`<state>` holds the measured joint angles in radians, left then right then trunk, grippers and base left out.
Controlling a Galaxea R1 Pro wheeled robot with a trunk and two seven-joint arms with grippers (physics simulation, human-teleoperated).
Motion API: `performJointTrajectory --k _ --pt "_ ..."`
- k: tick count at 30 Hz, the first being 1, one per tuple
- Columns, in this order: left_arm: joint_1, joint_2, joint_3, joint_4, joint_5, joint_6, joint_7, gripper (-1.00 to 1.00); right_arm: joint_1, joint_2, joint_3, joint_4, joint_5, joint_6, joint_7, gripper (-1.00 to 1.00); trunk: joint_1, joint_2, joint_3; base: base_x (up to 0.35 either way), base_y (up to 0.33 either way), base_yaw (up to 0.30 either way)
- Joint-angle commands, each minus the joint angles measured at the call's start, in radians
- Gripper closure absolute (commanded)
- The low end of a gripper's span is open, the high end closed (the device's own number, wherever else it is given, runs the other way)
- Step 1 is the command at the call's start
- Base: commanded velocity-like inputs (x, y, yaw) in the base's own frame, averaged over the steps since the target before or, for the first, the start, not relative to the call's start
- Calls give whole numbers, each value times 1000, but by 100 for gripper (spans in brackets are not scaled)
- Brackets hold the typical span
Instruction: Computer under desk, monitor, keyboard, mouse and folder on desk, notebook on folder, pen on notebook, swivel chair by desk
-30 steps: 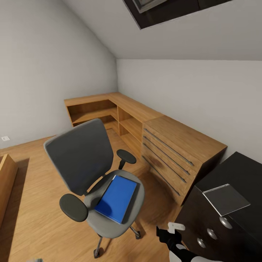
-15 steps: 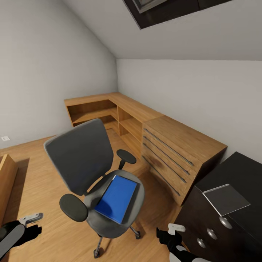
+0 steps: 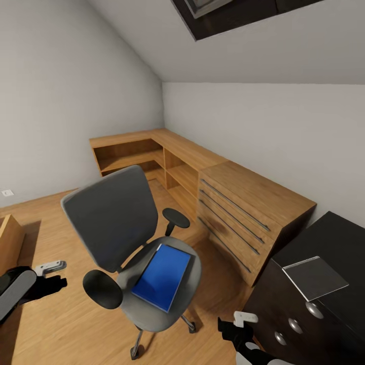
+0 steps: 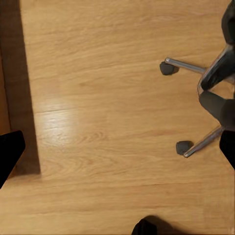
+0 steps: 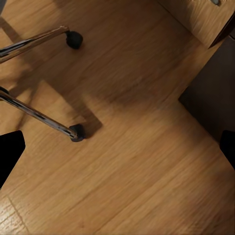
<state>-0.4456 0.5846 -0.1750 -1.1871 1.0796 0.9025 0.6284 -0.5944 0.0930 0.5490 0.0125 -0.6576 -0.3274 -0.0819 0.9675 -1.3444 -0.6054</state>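
Observation:
The grey swivel chair (image 3: 114, 223) stands on the wooden floor with the blue folder (image 3: 162, 276) lying flat on its seat. The black desk (image 3: 334, 243) with round silver knobs is at the lower right, and a thin flat grey item (image 3: 314, 276) lies on its top. My left gripper (image 3: 57, 276) hangs open left of the chair, beside its armrest. My right gripper (image 3: 235, 324) hangs open low between the chair and the desk. Both wrist views look down at the floor and the chair's chrome legs (image 4: 188, 66) (image 5: 34, 115). The computer, monitor, keyboard, mouse and pen are out of view.
A light wooden chest (image 3: 253, 208) with long bar handles and low corner shelves (image 3: 137, 152) run along the back wall. Another wooden piece (image 3: 7, 248) stands at the left edge. The ceiling slopes overhead. Open floor lies left of and in front of the chair.
My left arm has come up into the head view from the lower left and risen beside the chair's armrest. The right gripper, chair and folder have not moved.

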Motion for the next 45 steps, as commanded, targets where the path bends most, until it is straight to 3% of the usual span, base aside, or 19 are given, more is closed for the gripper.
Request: performJointTrajectory --k 1,8,11,25,28,30,31,33,35,40,45 --pt "-15 1 1 -6 25 7 12 -100 0 1 8 1 3 -3 -4 -100 0 -1 -1 0 0 0" --pt "-59 1 6 -35 123 17 15 -100 2 1 8 1 25 -3 -4 -100 0 -1 -1 0 0 0" --pt "-71 5 6 -53 146 18 17 -100 2 1 8 1 26 -3 -4 -100 0 -1 -1 0 0 0" --pt "-123 -2 -5 -95 155 21 7 -100 2 1 8 1 28 -3 -4 -100 0 -1 -1 0 0 0" --pt "-124 -5 -57 -123 156 21 0 -100 2 1 8 1 28 -3 -4 -100 0 -1 -1 0 0 0" --pt "-125 -7 -118 -163 158 21 -4 -100 2 1 8 1 29 -3 -4 -100 0 -1 -1 0 0 0" --pt "-125 -9 -132 -174 160 21 -5 -100 2 1 8 1 29 -3 -4 -100 0 -1 -1 0 0 0" --pt "-125 -20 -167 -200 167 21 -6 -100 2 1 8 1 29 -3 -4 -100 0 -1 -1 0 0 0" --pt "-125 -48 -193 -217 174 21 -4 -100 2 1 8 1 29 -3 -4 -100 0 -1 -1 0 0 0" --pt "-125 -112 -230 -225 175 20 4 -100 2 0 8 1 29 -3 -4 -100 0 -1 -1 0 0 0" --pt "-126 -214 -246 -225 171 19 51 -100 2 0 8 1 30 -3 -4 -100 0 -1 -1 0 0 0"
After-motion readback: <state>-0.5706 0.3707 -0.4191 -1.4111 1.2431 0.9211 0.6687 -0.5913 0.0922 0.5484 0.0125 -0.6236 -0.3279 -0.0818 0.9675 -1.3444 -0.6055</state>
